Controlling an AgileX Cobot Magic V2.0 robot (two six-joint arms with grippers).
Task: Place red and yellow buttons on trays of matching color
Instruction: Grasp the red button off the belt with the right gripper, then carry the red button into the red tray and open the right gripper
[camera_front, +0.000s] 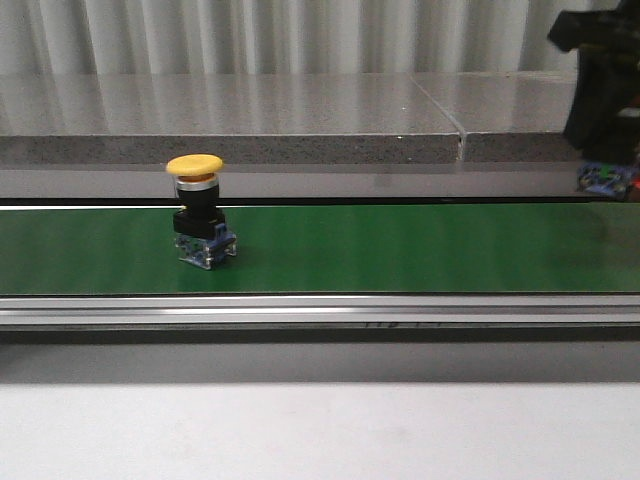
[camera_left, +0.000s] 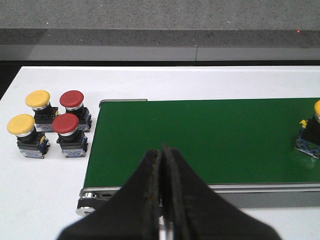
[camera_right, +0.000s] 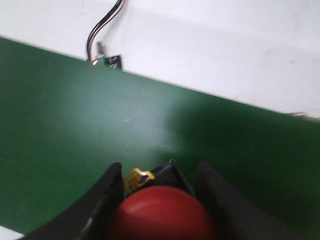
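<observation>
The right pincer pinches a red button just above the green belt. A yellow button stands upright on the belt, toward the left. These buttons look hard and a bit heavy, with a smooth round cap, so I think the square black body under the cap is the best place to hold. The left pincer is pressed together with nothing in it. Only its camera shows four more buttons on the white desk. No trays show anywhere.
</observation>
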